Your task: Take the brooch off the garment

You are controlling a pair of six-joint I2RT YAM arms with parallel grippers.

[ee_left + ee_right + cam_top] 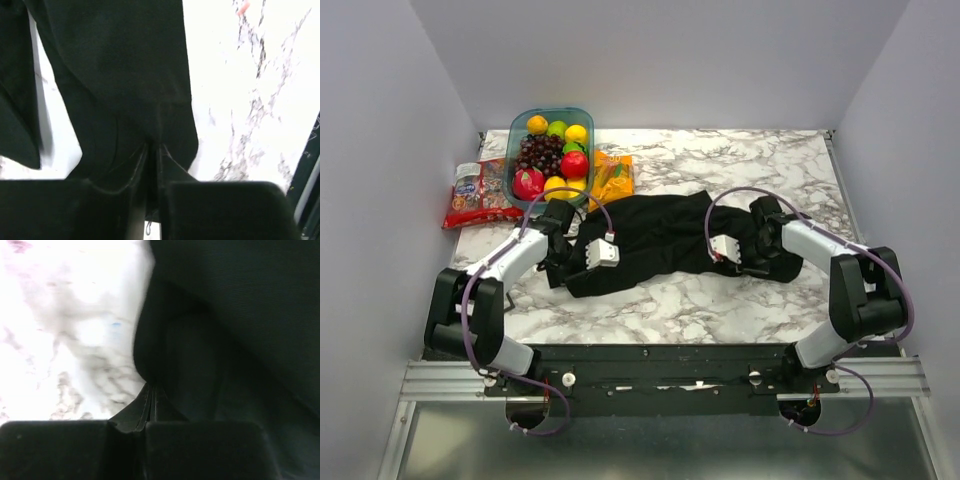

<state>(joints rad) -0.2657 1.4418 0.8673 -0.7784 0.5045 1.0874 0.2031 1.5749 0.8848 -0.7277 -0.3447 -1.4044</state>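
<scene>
The garment (660, 232) is a black shirt lying crumpled across the middle of the marble table (760, 160). The brooch does not show in any view. My left gripper (582, 266) is at the shirt's left end. In the left wrist view its jaws (152, 148) are closed on a fold of the black cloth (125, 75). My right gripper (744, 262) is at the shirt's right end. In the right wrist view its jaws (151, 388) are closed on a pinched fold of cloth (235, 315).
A blue tub (560, 111) of toy fruit stands at the back left. A red snack bag (475, 195) lies to its left and an orange packet (612, 176) to its right, just behind the shirt. White walls enclose the table.
</scene>
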